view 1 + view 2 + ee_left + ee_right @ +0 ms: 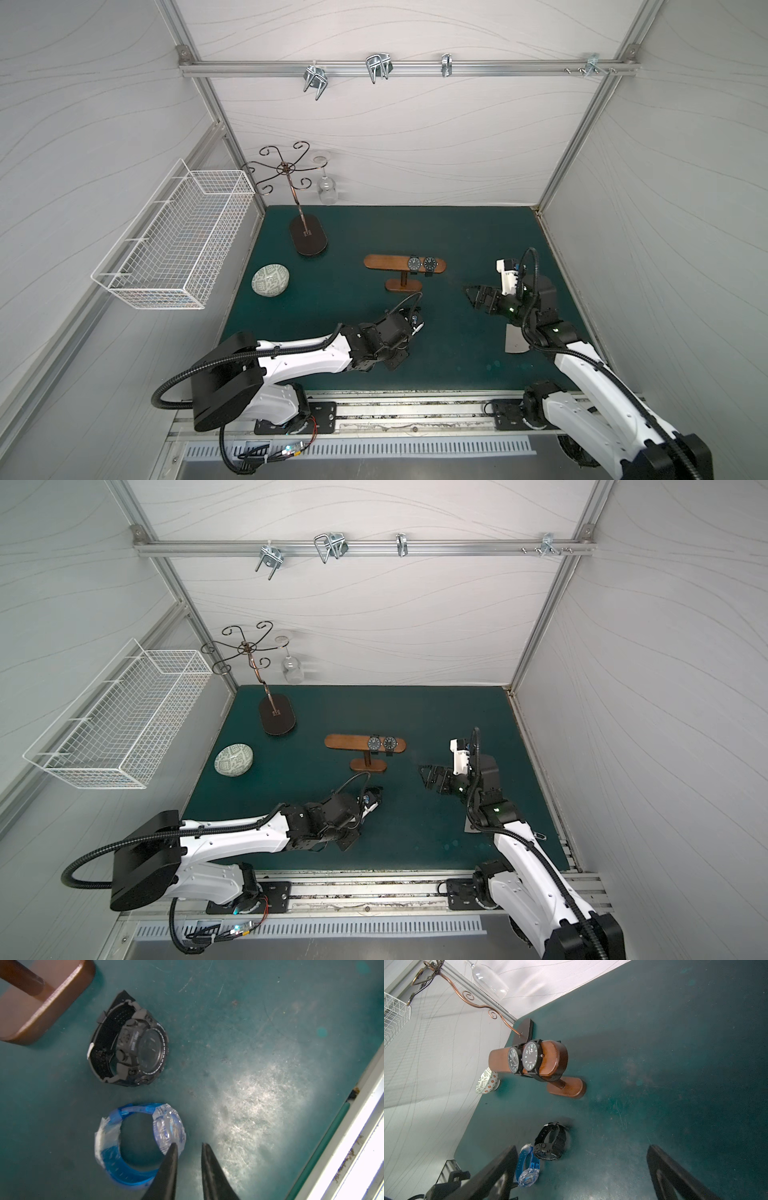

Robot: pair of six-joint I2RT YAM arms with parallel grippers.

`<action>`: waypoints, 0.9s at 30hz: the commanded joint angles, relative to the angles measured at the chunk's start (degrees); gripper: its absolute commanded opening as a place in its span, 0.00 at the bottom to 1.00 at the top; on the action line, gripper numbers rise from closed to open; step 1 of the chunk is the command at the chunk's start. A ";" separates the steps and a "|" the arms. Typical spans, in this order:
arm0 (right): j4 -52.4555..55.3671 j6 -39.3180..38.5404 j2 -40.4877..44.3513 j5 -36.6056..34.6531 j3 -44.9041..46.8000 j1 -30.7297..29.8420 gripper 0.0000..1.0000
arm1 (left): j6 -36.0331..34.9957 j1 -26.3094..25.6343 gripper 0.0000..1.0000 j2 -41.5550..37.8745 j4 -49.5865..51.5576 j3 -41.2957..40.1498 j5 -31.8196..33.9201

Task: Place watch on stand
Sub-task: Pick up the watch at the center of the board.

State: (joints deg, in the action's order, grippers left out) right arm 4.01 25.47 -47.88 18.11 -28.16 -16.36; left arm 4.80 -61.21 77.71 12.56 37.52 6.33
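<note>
The brown wooden stand [386, 262] [347, 742] [552, 1057] sits mid-mat with two black round-faced watches [414, 263] [530, 1055] strapped side by side on its crossbar. Near its base [41, 1001], a chunky black watch [135, 1047] [550, 1145] and a blue clear-cased watch [116, 1159] [527, 1165] lie on the green mat. My left gripper [189, 1144] [417, 322] hovers over the blue watch's case, its jaws a narrow gap apart with only mat between them. To the stand's right my right gripper [582, 1147] [469, 293] is wide open and empty.
A tall dark metal rack [307, 237] with a hanging wine glass [327, 189] stands at the back left. A patterned bowl [270, 281] sits left of the stand, and a white wire basket [174, 241] hangs on the left wall. A grey sheet [513, 343] lies under the right arm.
</note>
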 commanded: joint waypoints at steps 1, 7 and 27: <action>0.12 -1.05 -0.26 0.73 0.04 0.19 0.99 | 0.91 0.24 0.23 1.38 -1.13 2.65 -0.73; 1.24 -0.81 0.55 -0.84 0.03 0.20 0.99 | 1.00 0.30 0.23 2.64 -1.92 2.56 -1.21; 1.05 -1.04 0.42 -0.60 0.18 0.26 0.99 | 1.53 0.61 0.07 4.21 -3.01 1.77 -2.06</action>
State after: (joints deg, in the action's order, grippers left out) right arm 4.69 25.47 -47.51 17.41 -28.14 -16.36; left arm 5.28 -60.77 81.80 10.98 37.82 5.10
